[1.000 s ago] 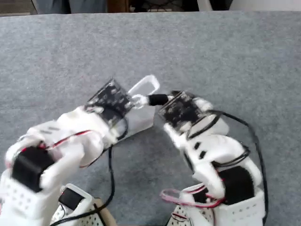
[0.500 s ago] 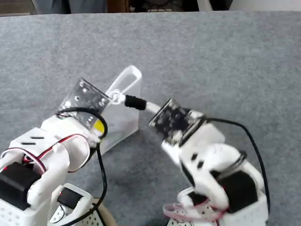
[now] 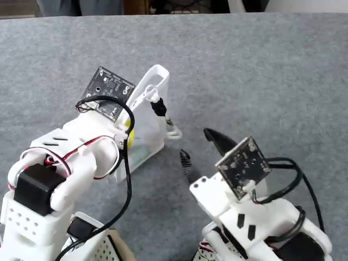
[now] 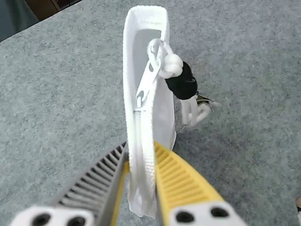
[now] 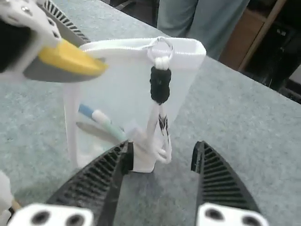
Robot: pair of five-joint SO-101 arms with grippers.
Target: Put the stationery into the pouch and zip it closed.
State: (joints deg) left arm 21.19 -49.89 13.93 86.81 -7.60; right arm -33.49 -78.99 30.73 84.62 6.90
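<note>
1. From above: one clear pouch (image 3: 151, 122) stands on the grey table (image 3: 261, 70). The left gripper (image 3: 129, 137) squeezes its edge. The right gripper (image 3: 201, 153) waits just beside it, spread wide and holding nothing.
2. Left wrist: two fingers (image 4: 183, 179) pinch the zip edge. One black bead (image 4: 181, 81) hangs there.
3. Right wrist: two sticks (image 5: 96, 115) lie inside the pouch.

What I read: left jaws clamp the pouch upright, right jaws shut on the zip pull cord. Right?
No: the right gripper has open jaws, not gripping the zip pull cord, per the right wrist view. The left gripper does clamp the pouch upright.
</note>
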